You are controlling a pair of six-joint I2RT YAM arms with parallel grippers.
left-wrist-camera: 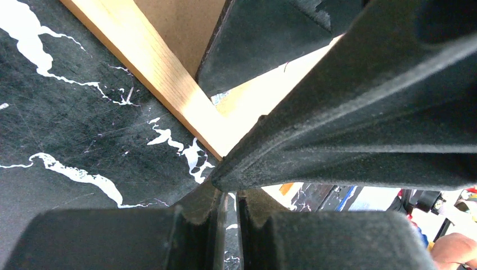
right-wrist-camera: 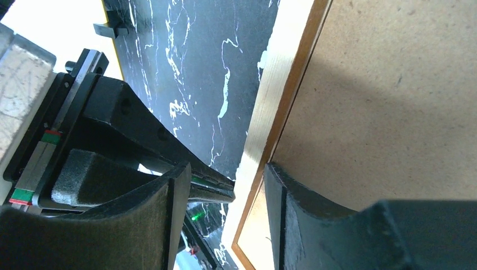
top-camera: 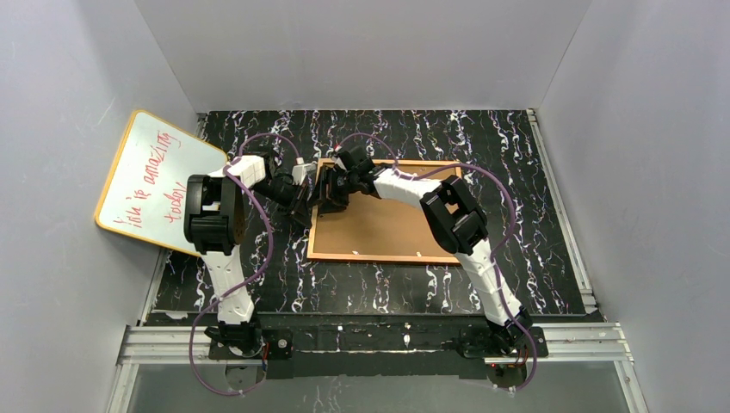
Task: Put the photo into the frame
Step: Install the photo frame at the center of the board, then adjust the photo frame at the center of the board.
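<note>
Frame (top-camera: 379, 228) is lying flat mid-desk (top-camera: 516, 172) in the top view, brown board back (right-wrist-camera: 382, 101) facing up. Both arms are crowded at its upper left corner. Photo isn't visible in any view, so can't say where it is, maybe under/inside the frame, idk.

Right claw (right-wrist-camera: 225, 174) has its fingers apart, straddling the pale wood border (left-wrist-camera: 157, 73). One finger is over the board, the other outside over the desk, and it's not clamped on anything afaict. Left claw (left-wrist-camera: 228, 197) sits just off the corner with fingers nearly together, only a thin slit w/ nothing in it.

Handling, imo: frame looks stiff and prob light, but it's flush w/ the desk so there's no easy lip. Best bet is to pinch the thin border near a corner, not the board, which could flex or pop. Photo is paper, so floppy and easy to crease. Take it by an edge, gently.

Whiteboard (top-camera: 151, 185) leans at far left, not involved.
</note>
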